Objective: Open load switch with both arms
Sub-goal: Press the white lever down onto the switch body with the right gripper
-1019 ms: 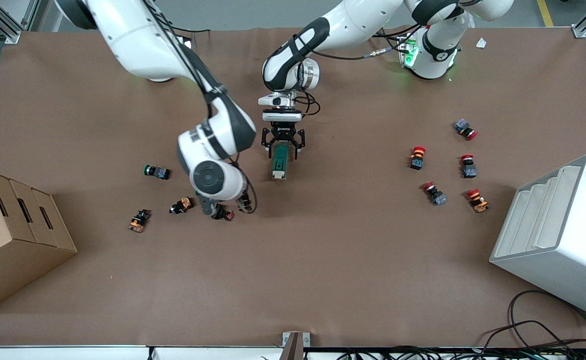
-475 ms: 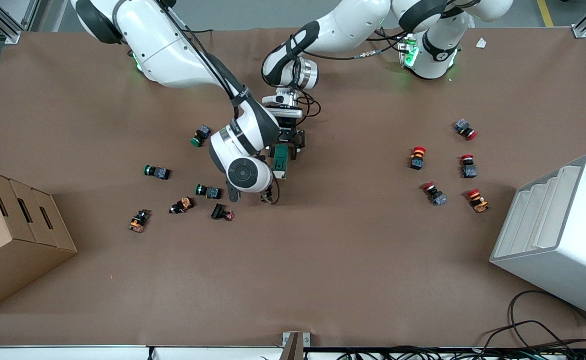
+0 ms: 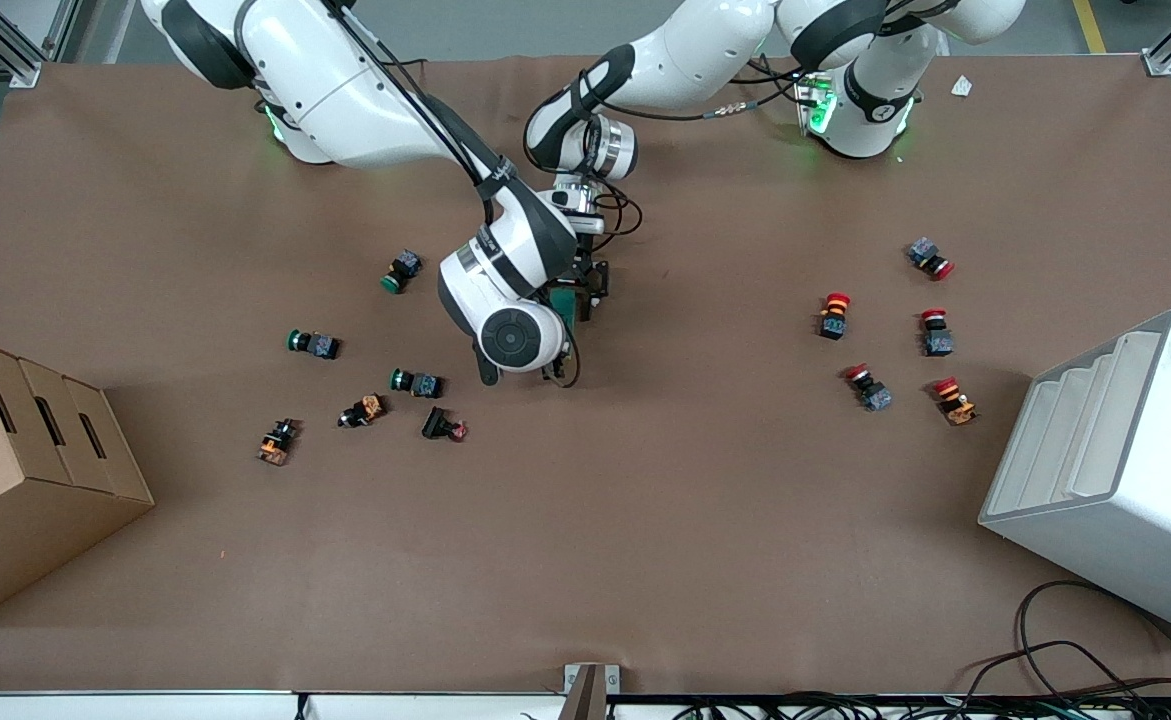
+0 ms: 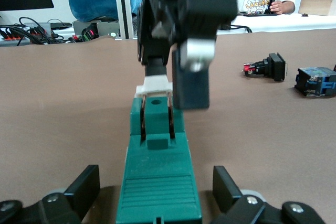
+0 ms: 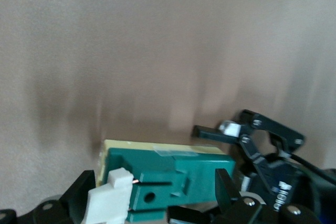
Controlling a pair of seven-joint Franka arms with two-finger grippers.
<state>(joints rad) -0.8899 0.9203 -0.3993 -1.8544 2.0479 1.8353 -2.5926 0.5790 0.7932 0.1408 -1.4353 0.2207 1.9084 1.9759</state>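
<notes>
**Both grippers at the switch**

The load switch [image 4: 157, 150] lies flat on the brown table [image 3: 645, 520], a little toward 12 o'clock from the table's middle in the front view. Its white lever [image 4: 154, 85] sits at the end pointing to 6 o'clock.

My left gripper [image 4: 156, 182] comes down at the 12 o'clock end of the switch. Its 2 fingers [image 4: 86, 182] are spread to either side of the green body, with a gap showing on each side.

My right gripper [image 5: 155, 187] is low over the lever end, also spread, with the lever between its fingers [image 5: 84, 187].

A cluster of green-capped buttons [image 3: 313, 344] lies at 9 o'clock from the switch, and red-capped buttons [image 3: 834, 314] lie at 3 o'clock. A cardboard box [image 3: 25, 470] sits at 8 o'clock and a white bin [image 3: 1125, 470] at 4 o'clock.
</notes>
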